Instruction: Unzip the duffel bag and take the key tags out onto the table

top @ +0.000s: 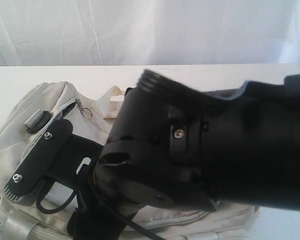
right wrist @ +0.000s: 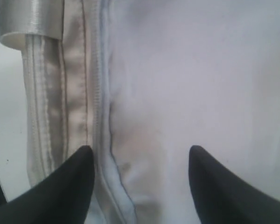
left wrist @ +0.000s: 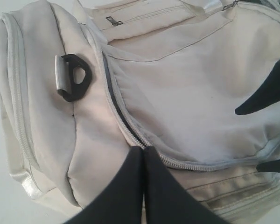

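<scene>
White table [top: 35,75], with the duffel bag [top: 25,120] sprawled over the near side, roughly 9 to 6 o'clock in the exterior view. My arms block most of it. Right gripper [right wrist: 140,148] is partly open just over the top panel. Left gripper [left wrist: 143,150] is pressed together, tips in the air, clear of the zipper [left wrist: 123,121] — can't see a pull between them. Zipper looks already undone and the key tags aren't in sight, presumably inside. I'd grip the loose flap with the right gripper next, then lift it open.
</scene>
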`<state>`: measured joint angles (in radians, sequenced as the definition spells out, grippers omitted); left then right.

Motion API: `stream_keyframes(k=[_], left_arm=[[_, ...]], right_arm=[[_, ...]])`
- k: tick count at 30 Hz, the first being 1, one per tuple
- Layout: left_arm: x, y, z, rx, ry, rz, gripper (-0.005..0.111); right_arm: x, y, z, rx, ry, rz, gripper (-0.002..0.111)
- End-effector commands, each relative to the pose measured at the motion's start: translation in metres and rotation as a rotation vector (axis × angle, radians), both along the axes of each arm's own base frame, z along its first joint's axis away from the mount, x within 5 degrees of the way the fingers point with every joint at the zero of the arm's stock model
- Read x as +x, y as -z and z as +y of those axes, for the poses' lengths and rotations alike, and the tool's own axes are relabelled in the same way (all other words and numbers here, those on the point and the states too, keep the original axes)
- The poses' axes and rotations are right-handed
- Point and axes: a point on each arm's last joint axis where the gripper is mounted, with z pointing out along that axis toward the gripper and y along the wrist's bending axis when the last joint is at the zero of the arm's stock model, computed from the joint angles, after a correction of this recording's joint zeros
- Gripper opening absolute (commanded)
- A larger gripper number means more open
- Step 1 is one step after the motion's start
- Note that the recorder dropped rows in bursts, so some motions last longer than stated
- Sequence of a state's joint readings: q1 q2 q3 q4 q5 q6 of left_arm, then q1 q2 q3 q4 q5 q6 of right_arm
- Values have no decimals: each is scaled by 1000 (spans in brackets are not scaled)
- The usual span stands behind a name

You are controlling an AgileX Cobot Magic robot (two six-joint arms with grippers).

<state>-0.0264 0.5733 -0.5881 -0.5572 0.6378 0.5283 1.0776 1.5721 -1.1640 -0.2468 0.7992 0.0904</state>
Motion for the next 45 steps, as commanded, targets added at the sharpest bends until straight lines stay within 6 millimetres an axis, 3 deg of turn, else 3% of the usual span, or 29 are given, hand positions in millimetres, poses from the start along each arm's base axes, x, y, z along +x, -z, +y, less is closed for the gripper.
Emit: stream_keyframes(k=[1,4,7,12,16,19,24,27,29,31,35,38,45], left_arm=[[-1,-1,-1,-32,-5,1,0],[-1,-1,-1,-32,-5,1,0],[-1,-1,-1,-36,-4,1,0],[-1,-1,-2,-38,-3,2,0],[-2,-1,-2,-44,-3,2,0],[-2,-1,-2,-46,-2,2,0],[-2,-1,-2,-48,0,5,0],[-2,-1,-2,-48,0,5,0],[-1,-1,-2,-48,0,9,0],[-1,0,-2,-48,-1,12,0],[-1,0,-2,-48,1,12,0],[-2,0,-4,-48,16,12,0],[-2,0,-5,-46,26,12,0]], right_arm=[[5,6,-2,-65,-10,-31,55],[7,14,-1,-95,6,-22,51],[10,20,0,-122,20,-33,39],[23,16,-4,-158,86,-175,-1],[45,1,-14,-182,156,-290,0],[80,-19,-30,-140,213,-353,0],[155,-49,-63,-57,302,-487,0],[194,-51,-73,-61,353,-542,0],[218,-42,-76,-62,384,-547,0],[235,-31,-80,-42,466,-524,2],[248,-24,-87,-34,574,-495,39],[248,-32,-89,13,669,-508,57],[240,-62,-95,90,739,-540,57]])
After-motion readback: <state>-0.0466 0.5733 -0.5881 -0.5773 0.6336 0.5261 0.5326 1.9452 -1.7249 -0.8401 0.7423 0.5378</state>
